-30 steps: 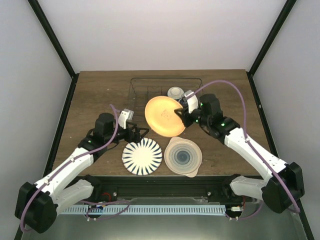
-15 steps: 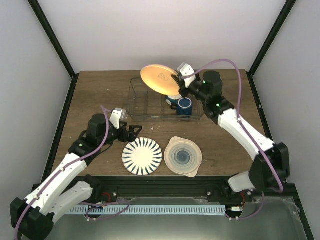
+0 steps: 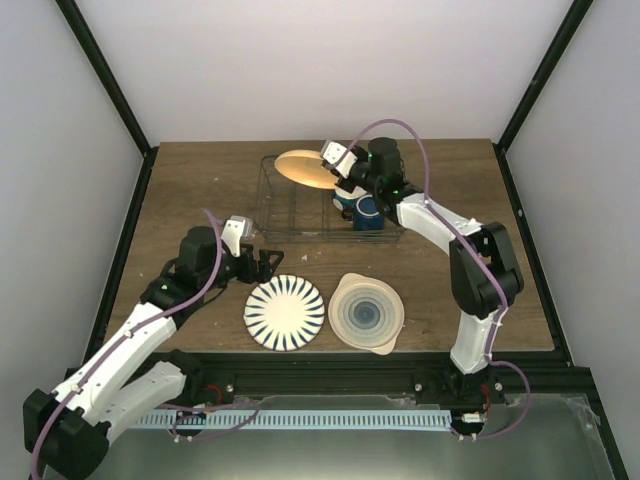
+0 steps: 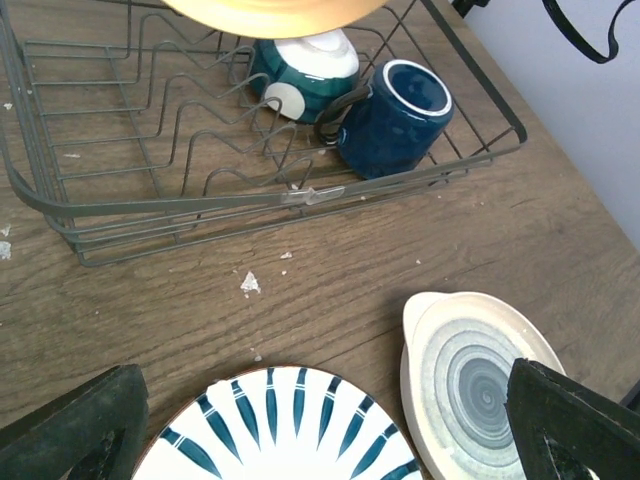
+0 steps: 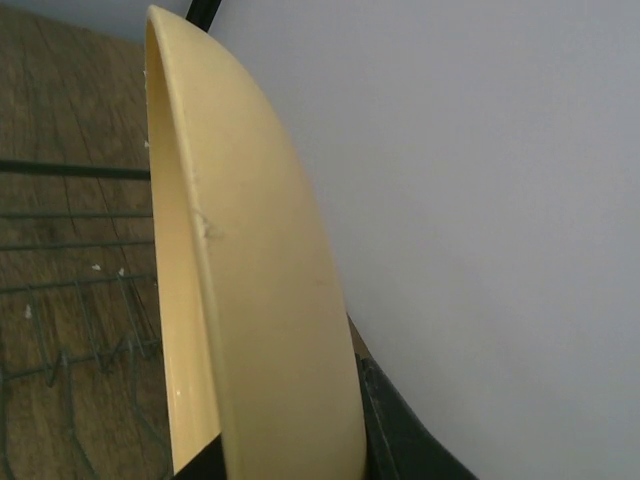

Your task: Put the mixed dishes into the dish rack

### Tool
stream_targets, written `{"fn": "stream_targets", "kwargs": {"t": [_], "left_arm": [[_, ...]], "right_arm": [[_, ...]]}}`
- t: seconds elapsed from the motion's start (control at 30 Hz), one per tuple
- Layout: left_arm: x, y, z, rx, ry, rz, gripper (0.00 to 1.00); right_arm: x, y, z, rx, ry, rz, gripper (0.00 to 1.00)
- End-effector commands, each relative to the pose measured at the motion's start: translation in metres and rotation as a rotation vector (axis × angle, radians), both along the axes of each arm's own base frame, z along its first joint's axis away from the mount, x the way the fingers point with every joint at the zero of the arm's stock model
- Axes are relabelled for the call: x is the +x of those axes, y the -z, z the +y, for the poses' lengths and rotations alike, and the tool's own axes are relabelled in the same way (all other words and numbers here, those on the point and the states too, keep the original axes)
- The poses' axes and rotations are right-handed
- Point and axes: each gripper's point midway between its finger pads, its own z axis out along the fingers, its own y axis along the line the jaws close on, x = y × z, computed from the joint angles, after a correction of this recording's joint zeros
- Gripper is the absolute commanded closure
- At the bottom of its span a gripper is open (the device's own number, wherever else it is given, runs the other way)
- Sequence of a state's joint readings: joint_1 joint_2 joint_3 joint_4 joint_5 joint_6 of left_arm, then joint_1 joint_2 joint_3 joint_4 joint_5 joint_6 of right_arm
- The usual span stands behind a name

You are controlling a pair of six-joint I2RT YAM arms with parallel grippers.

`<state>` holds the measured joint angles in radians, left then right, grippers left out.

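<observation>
The right gripper (image 3: 338,166) was clamped on the rim of the orange plate (image 3: 305,168), holding it tilted above the far left part of the rack (image 3: 268,215). Inside the rack, toward its right end, sat the blue mug (image 3: 367,212) and the bowl (image 3: 349,192) (touching, as far as I could see). The left gripper (image 3: 272,265) hung just in front of the rack, jaws wide apart and holding nothing. The striped plate (image 3: 284,313) and the blue-ringed plate (image 3: 366,315) lay flat in front of the rack, side by side.
</observation>
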<state>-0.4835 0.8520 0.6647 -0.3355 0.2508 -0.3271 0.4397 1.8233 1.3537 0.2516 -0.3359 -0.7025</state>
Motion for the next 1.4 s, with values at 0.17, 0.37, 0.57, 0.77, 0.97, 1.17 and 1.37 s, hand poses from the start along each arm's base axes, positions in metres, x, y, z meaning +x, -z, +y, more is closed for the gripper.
{"fn": "stream_targets", "kwargs": {"t": [0.17,0.37,0.57,0.77,0.97,1.17,1.37], "left_arm": [[0.009,0.009,0.005,0.016,-0.019,0.014,0.01],[0.013,0.013,0.008,-0.001,-0.024,0.029,0.01],[0.016,0.015,0.011,-0.004,-0.031,0.037,0.01],[0.017,0.018,0.012,-0.003,-0.035,0.045,0.01],[0.019,0.02,0.013,-0.004,-0.039,0.051,0.01],[0.02,0.023,0.013,-0.002,-0.04,0.061,0.02],[0.021,0.025,0.014,0.0,-0.045,0.068,0.02]], "right_arm": [[0.03,-0.042,0.003,-0.02,-0.013,-0.241,0.99],[0.035,-0.024,0.007,-0.057,-0.049,-0.225,0.99],[0.036,-0.005,0.013,-0.089,-0.094,-0.205,0.99],[0.036,0.006,0.016,-0.115,-0.124,-0.184,0.99],[0.038,0.013,0.018,-0.129,-0.143,-0.164,0.99],[0.047,0.034,0.024,-0.17,-0.173,-0.1,0.99],[0.053,0.061,0.026,-0.211,-0.187,-0.028,0.96]]}}
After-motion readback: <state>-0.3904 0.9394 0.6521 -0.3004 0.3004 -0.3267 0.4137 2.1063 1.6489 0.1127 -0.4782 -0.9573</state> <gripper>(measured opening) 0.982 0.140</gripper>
